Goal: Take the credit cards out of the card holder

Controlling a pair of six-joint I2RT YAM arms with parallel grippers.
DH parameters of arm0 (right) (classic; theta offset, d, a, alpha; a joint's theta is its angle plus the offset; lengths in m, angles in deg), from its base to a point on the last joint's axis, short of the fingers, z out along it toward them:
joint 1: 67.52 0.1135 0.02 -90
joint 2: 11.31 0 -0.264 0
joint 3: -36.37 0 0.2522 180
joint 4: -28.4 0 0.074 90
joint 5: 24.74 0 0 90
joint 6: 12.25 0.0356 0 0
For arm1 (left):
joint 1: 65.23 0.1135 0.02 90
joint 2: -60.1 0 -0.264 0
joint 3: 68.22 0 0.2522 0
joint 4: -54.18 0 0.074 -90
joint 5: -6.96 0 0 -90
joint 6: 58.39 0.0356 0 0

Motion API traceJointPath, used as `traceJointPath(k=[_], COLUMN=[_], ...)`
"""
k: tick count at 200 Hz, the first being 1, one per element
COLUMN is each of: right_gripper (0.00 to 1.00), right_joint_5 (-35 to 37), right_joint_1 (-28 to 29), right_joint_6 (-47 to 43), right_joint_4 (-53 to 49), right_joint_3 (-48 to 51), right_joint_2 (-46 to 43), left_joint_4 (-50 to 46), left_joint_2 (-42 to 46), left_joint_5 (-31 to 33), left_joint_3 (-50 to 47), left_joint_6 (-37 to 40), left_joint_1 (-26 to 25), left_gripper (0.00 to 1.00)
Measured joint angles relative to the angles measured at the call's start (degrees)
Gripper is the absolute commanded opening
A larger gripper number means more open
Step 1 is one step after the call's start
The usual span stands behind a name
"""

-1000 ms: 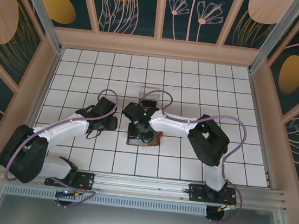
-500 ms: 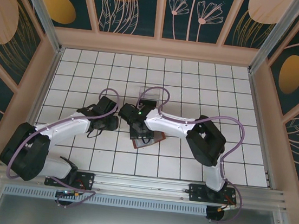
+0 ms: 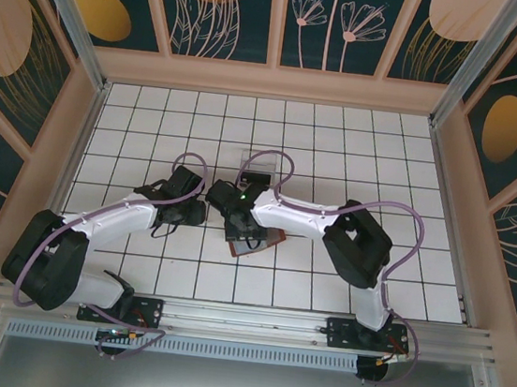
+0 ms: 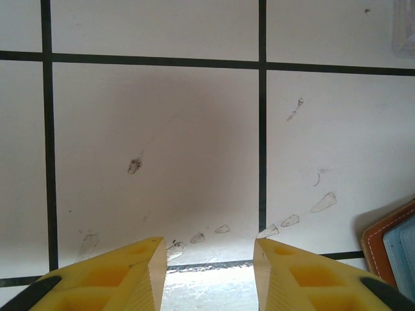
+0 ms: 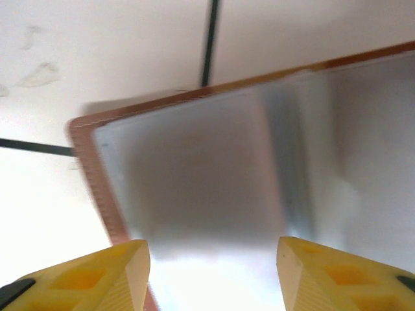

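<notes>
The card holder [image 3: 270,240] lies open on the white tiles near the middle, a reddish-brown wallet partly under my right arm. In the right wrist view its grey-blue lining [image 5: 194,181] is close and blurred, with a brown rim on the left. My right gripper [image 5: 213,249] hovers open just above that lining, nothing between its fingers. It sits over the holder's left part [image 3: 240,232]. The credit cards cannot be made out in the blur. My left gripper [image 3: 192,212] stands open over bare tile [image 4: 207,249], just left of the holder's corner [image 4: 389,249].
A clear plastic tray [image 3: 261,161] stands two tiles behind the card holder, and its edge shows at the top right of the left wrist view [image 4: 405,26]. Wooden walls [image 3: 77,133] fence the tiled floor. Open tiles lie to the far left and right.
My right gripper has shifted a little to the left and opened slightly. The card holder has turned from square to tilted beneath it. The left arm has stayed put.
</notes>
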Motion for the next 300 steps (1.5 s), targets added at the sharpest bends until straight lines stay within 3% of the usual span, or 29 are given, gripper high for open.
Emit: traceJointPath(k=[56, 129, 185, 300], right_gripper=[0.51, 0.5, 0.49, 0.45], right_joint_5=[-11.76, -15.87, -10.47, 3.89], right_joint_1=[-2.08, -4.0, -3.96, -0.17], right_joint_6=[-0.76, -1.33, -1.53, -2.58], right_joint_4=[13.79, 18.99, 14.25, -1.44], right_joint_3=[6.97, 9.05, 7.5, -4.9], right_joint_2=[-2.89, -2.91, -2.73, 4.26], left_joint_4=[0.0, 0.0, 0.02, 1.05], left_joint_2=[-0.07, -0.07, -0.07, -0.33], left_joint_5=[-0.39, -1.2, -1.22, -1.49], left_joint_3=[0.0, 0.0, 0.0, 0.0], left_joint_6=[-0.04, -0.13, -0.26, -0.2], left_joint_1=[0.0, 0.0, 0.0, 0.0], left_gripper=[0.41, 0.41, 0.41, 0.41])
